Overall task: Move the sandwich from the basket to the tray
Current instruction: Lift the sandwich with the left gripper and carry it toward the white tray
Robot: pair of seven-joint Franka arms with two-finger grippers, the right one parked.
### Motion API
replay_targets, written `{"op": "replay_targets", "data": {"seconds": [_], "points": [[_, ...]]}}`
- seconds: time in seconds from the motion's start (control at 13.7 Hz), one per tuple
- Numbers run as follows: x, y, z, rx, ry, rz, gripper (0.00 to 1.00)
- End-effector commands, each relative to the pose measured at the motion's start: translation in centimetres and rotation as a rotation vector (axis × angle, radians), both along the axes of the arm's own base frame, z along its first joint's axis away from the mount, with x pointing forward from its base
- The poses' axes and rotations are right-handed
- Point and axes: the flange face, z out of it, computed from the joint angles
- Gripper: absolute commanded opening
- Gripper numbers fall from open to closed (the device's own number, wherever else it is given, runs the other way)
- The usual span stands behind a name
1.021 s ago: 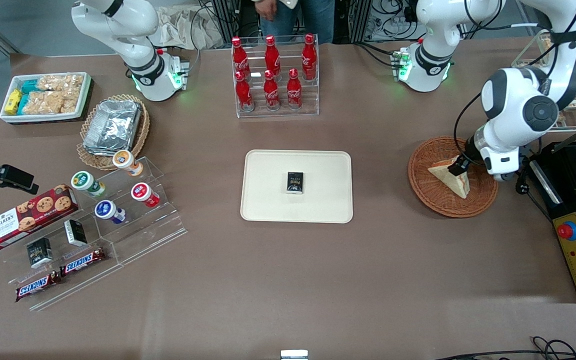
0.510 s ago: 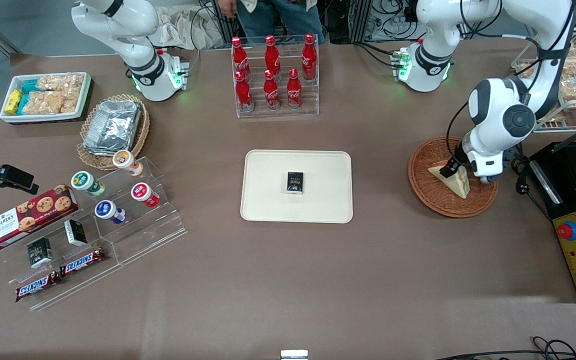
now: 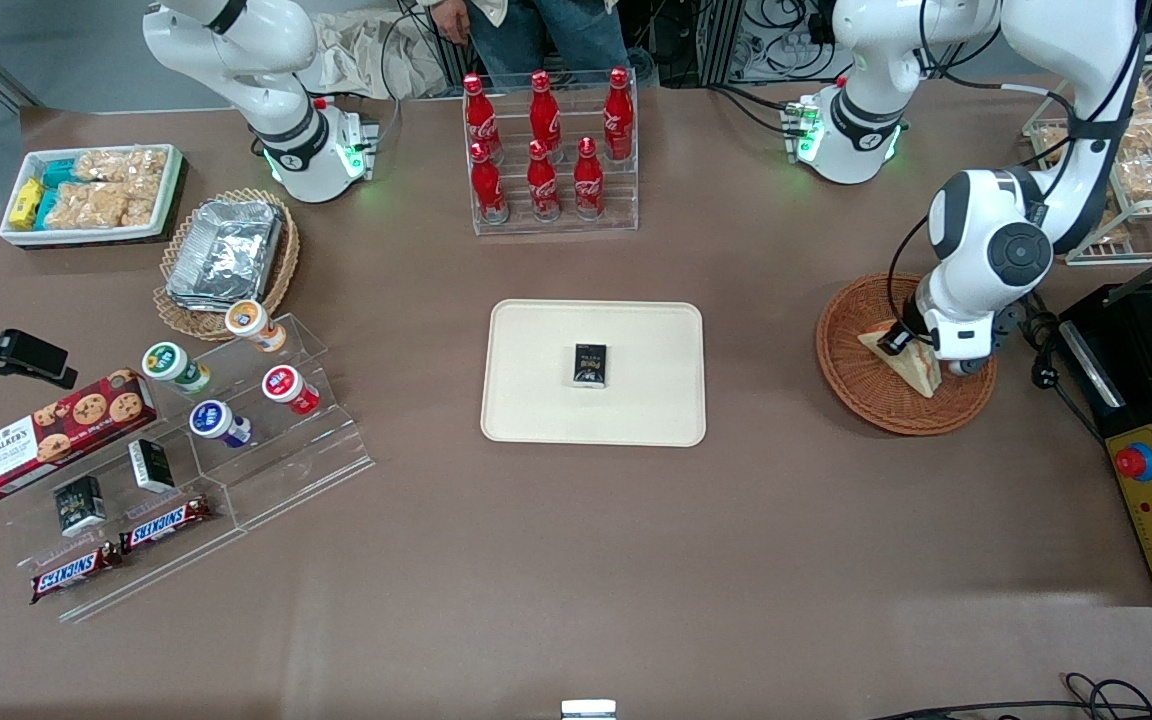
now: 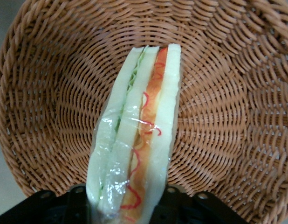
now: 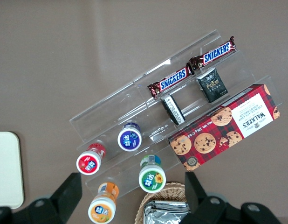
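Brown tabletop, tray [image 3: 536, 410] mid-table w/ a small dark box [image 3: 591, 364] on it. My gripper [image 3: 898, 338] is down in the basket [image 3: 871, 400], at 3 o'clock from the tray, pinching the sandwich [image 4: 134, 140] from both sides; fingertips hidden by bread. Readable: Snickers bars [image 3: 164, 523], Walkers cookie box [image 3: 56, 432].

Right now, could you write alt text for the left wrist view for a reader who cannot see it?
A wrapped sandwich stands on edge in a round wicker basket, its orange and green filling facing the camera. The gripper straddles the sandwich's near end.
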Motion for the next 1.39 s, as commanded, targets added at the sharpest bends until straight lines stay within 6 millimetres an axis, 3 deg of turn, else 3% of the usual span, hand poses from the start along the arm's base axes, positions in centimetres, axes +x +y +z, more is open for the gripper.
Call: {"op": "replay_targets", "data": {"seconds": [0.0, 0.29, 0.51, 0.66, 0.8, 1.02, 1.31], "points": [[1.0, -0.1, 2.7, 0.012, -0.049, -0.055, 0.0], [2.8, -0.9, 11.7, 0.01, -0.024, -0.239, 0.0], [6.0, -6.8, 19.9, -0.007, -0.023, -0.392, 0.0], [6.6, -10.2, 23.0, -0.052, -0.024, -0.484, 0.0], [6.1, -13.7, 24.0, -0.123, -0.037, -0.583, 0.0], [4.8, -19.7, 23.3, -0.217, -0.042, -0.651, 0.0], [1.9, -28.7, 20.3, -0.246, -0.026, -0.772, 0.0]]}}
